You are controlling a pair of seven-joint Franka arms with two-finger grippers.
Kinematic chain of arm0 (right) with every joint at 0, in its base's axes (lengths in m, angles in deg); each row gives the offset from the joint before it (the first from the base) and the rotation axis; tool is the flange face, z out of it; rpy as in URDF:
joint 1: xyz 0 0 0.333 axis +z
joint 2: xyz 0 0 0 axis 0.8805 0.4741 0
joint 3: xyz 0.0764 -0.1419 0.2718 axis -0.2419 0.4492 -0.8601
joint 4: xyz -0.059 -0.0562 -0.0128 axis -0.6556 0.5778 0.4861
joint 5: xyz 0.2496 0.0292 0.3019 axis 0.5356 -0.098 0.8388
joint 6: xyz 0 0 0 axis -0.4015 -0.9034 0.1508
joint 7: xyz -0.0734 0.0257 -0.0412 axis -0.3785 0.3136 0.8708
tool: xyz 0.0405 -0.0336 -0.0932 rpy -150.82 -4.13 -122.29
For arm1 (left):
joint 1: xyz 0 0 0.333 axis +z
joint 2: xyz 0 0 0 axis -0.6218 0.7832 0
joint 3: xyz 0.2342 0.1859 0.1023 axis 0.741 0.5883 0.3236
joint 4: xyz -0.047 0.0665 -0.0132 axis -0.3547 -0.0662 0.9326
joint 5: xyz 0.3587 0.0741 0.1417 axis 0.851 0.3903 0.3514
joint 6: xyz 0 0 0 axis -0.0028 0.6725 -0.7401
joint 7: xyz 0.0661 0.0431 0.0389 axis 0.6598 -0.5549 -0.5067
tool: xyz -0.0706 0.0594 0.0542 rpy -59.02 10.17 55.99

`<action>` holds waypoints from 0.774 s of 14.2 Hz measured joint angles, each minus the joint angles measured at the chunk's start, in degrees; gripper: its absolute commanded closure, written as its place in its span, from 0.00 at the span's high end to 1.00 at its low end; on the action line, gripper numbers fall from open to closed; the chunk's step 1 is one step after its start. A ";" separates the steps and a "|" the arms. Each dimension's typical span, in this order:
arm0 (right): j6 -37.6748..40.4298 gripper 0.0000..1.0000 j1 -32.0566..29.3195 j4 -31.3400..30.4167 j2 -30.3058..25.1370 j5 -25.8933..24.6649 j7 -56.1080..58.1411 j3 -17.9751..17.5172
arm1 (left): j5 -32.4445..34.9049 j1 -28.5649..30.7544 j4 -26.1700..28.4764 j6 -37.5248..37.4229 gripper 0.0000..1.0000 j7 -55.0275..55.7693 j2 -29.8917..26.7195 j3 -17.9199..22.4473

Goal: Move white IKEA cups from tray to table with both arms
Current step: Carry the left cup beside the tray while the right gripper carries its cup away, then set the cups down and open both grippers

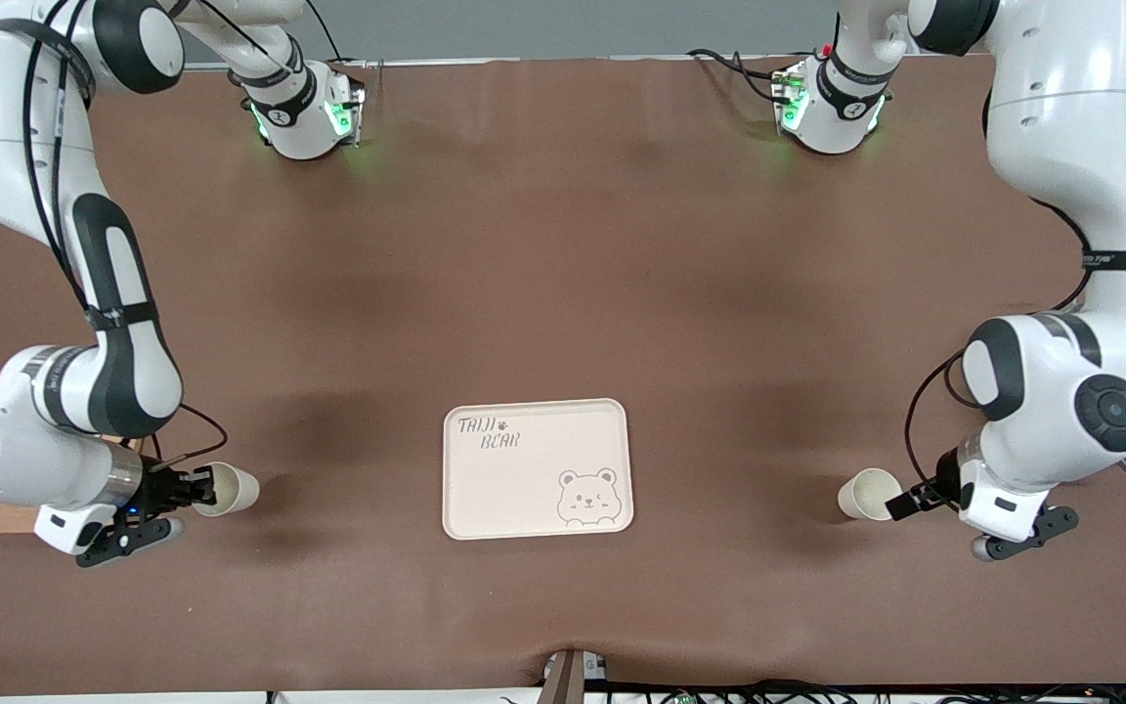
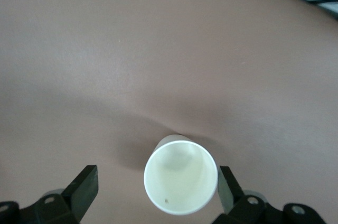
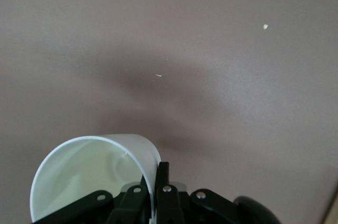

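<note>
Left claw (image 1: 900,501) spread wide above its white cup (image 1: 867,493), which stands on the table (image 1: 563,244) toward the left arm's end, while the right claw (image 1: 194,489) pinches the rim of the other cup (image 1: 229,488) well clear of the empty tray (image 1: 537,468) — placing step, I'd say, so next the right needs to let go, then both lift away

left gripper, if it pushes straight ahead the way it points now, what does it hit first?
The white cup. The left gripper is open with the cup below its fingers, so going straight on would likely bring it down on or around the cup.
</note>
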 measured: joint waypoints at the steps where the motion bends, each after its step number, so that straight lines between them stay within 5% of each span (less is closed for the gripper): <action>1: -1.76 0.00 -0.03 -0.21 0.95 0.00 0.18 0.02 | 0.00 0.01 -0.02 -1.50 1.00 -1.07 -1.29 0.00; 7: -5.45 0.03 -0.14 -1.01 2.68 0.03 0.60 0.05 | 0.00 0.05 -0.01 -15.78 1.00 -7.91 -10.97 -0.02; 9: -5.49 0.99 -0.14 -1.02 2.68 0.03 0.64 0.04 | 0.00 0.06 0.03 -19.40 1.00 -9.38 -14.09 -0.02; 11: -6.13 1.00 -0.15 -1.15 2.89 0.05 0.64 0.04 | 0.03 0.12 0.09 -22.61 1.00 -10.48 -16.77 0.00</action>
